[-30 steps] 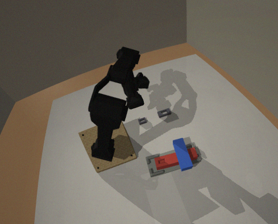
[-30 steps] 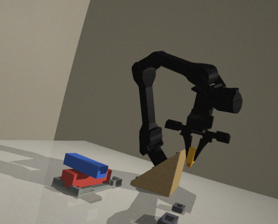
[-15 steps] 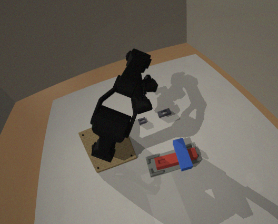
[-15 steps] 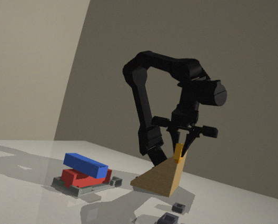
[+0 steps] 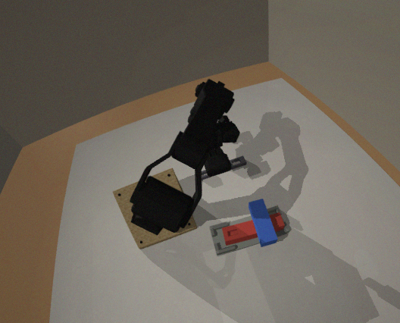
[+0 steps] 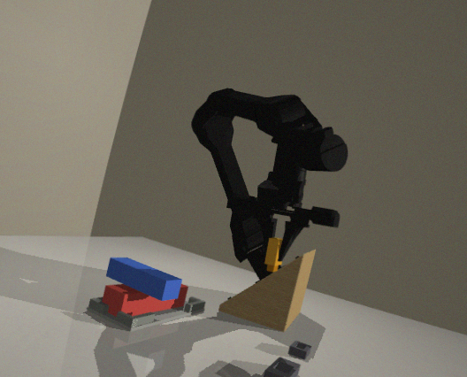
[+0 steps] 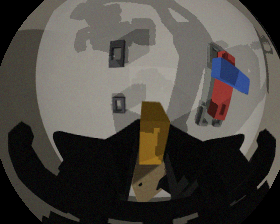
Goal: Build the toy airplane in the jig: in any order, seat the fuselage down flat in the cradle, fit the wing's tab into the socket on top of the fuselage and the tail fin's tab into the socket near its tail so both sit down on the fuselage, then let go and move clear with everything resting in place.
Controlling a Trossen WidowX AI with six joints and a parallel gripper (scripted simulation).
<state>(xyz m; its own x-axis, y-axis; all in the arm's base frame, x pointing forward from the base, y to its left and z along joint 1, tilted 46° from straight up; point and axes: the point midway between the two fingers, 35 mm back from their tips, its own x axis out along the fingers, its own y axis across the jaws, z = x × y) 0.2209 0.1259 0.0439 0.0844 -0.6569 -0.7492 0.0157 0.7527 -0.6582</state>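
Note:
The red fuselage (image 5: 242,231) (image 6: 152,306) (image 7: 221,95) lies in the grey cradle (image 5: 217,243) (image 6: 148,319). The blue wing (image 5: 263,224) (image 6: 143,276) (image 7: 231,75) lies crosswise on top of it; its tab is hidden. The socket (image 5: 232,232) (image 7: 220,109) near the fuselage's tail shows empty. My gripper (image 6: 275,248) (image 7: 149,123) is shut on the orange tail fin (image 6: 272,257) (image 7: 153,130) and holds it upright in the air, away from the cradle. In the top view the fin is hidden by the arm.
Two dark holders with square openings, a larger one (image 5: 238,162) (image 6: 283,368) (image 7: 118,53) and a smaller one (image 6: 300,350) (image 7: 119,104), stand on the table, both without a part in them. The wooden base block (image 5: 125,201) (image 6: 261,305) is under the arm, beside the cradle.

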